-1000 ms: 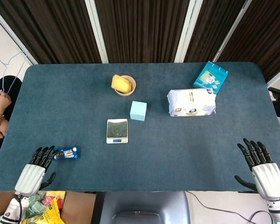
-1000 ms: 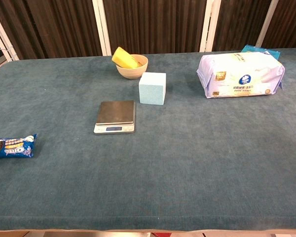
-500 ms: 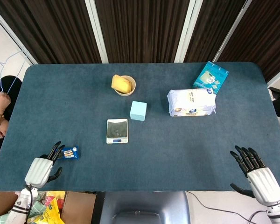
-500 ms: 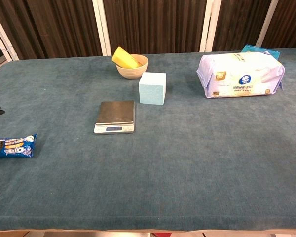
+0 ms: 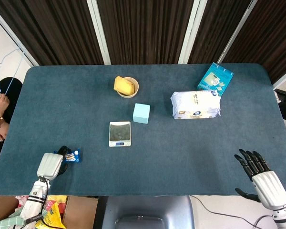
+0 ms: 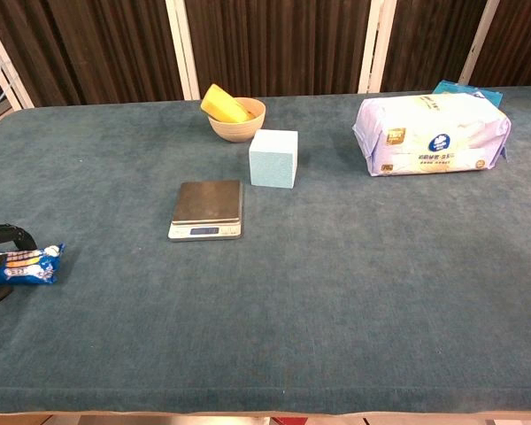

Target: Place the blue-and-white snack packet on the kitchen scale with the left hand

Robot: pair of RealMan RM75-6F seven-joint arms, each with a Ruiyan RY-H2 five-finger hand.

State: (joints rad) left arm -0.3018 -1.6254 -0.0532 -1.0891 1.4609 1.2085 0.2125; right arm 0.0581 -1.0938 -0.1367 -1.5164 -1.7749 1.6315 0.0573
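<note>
Your left hand [image 5: 49, 165] sits at the near left edge of the table [image 5: 181, 152], and the packet [image 5: 71, 156] lies just to its right, at the fingertips. The packet's long axis runs left to right, roughly parallel to the near edge. In the chest view dark fingers [image 6: 9, 235] show above the packet's left end and another dark part below it, so the fingers look curled around that end (whether they actually pinch it, you cannot tell from either view). The packet seems slightly tilted, its left end raised.

The scale [image 5: 119, 133] stands up and to the right of the packet, well apart, with bare cloth between them. Your right hand [image 5: 260, 172] is at the near right corner, fingers spread, holding nothing, far from everything that matters.

Against half a second ago: the left hand has moved right and come down; its white back still faces the head camera and the fingers are mostly hidden. The packet has shifted a little at its left end. The right hand has shifted slightly.
</note>
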